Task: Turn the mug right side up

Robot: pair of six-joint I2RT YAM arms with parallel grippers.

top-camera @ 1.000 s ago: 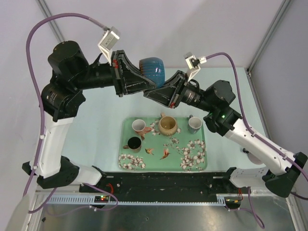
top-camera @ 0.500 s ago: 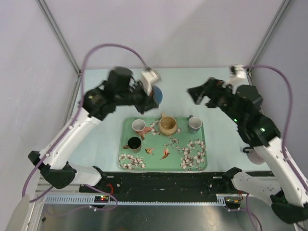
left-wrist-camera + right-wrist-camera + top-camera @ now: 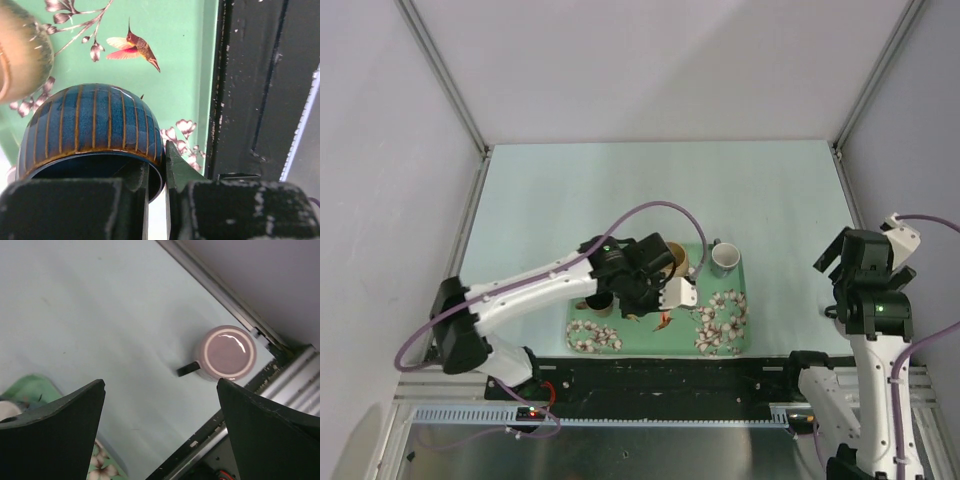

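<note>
A blue mug (image 3: 90, 127) with thin orange stripes hangs in my left gripper (image 3: 156, 162). The gripper is shut on the mug's rim, one finger inside the mouth and one outside. The mouth faces the wrist and the base points down at the green flowered tray (image 3: 192, 60). Whether the base touches the tray I cannot tell. In the top view the left arm (image 3: 620, 270) covers the mug over the tray's middle. My right gripper (image 3: 161, 385) is open and empty, high above the table's right side.
On the tray (image 3: 740, 335) stand a tan mug (image 3: 677, 260), a grey cup (image 3: 726, 258) and a dark cup (image 3: 598, 300). A pale pink mug (image 3: 227, 352) with a dark handle sits on the table by the right rail, below the right gripper.
Both arms came down from mid-air, where both grippers held the blue mug. The right gripper let go, opened and drew back to the right. The left carried the mug down over the tray.
</note>
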